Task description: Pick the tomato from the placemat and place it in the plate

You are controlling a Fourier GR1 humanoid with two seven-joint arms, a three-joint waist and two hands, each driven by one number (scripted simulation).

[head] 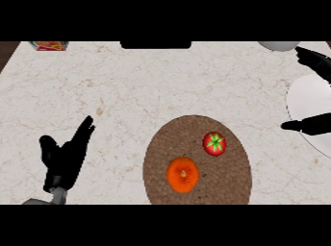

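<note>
Tomato (214,143) on placemat (229,185) (untouched)

One tomato (214,143), one plate (311,108), perhaps one orange (183,175).

The light is even and fairly bright — the pale marbled table (161,81) reads the same from its near edge to its far edge, with no glare patch. Shadows are nearly lacking: the tomato (214,143) and the orange fruit (183,175) lie on the brown placemat (229,182) with no dark rim beside them. The black left hand (65,156) and right hand (324,96) show as flat silhouettes with little shading. The white plate (310,96) at right looks washed out — stretched tall toward the edge.
</note>
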